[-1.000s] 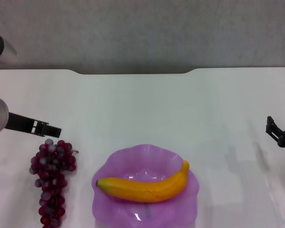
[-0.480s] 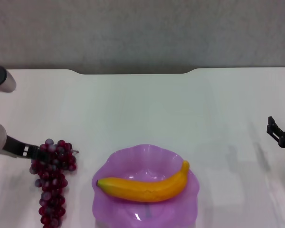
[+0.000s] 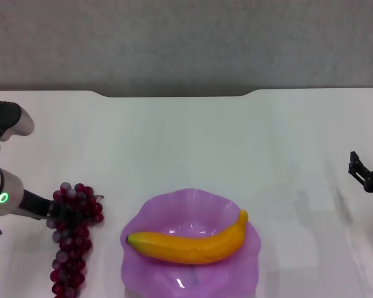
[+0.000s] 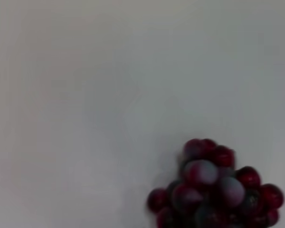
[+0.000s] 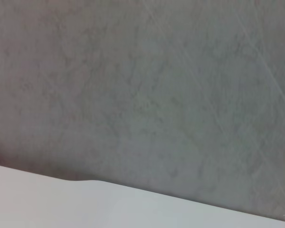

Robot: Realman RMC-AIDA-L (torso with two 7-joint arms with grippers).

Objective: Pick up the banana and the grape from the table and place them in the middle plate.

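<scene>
The banana [image 3: 186, 244] lies across the purple scalloped middle plate [image 3: 174, 202] near the table's front edge. The grape [image 3: 71, 248], a long dark red bunch, lies on the white table [image 3: 193, 143] just left of the plate. My left gripper [image 3: 55, 213] is low at the far end of the bunch, its tip among the top grapes. The left wrist view shows that end of the bunch [image 4: 213, 190] close up. My right gripper [image 3: 355, 167] is open and empty, parked at the far right above the table.
The table's far edge has a notched step, with a grey wall [image 3: 186, 43] behind it. The right wrist view shows only that wall [image 5: 142, 95] and a strip of table edge.
My left gripper has come down and toward the front, from just beyond the bunch onto its top end. The banana, the plate and the right arm have not moved.
</scene>
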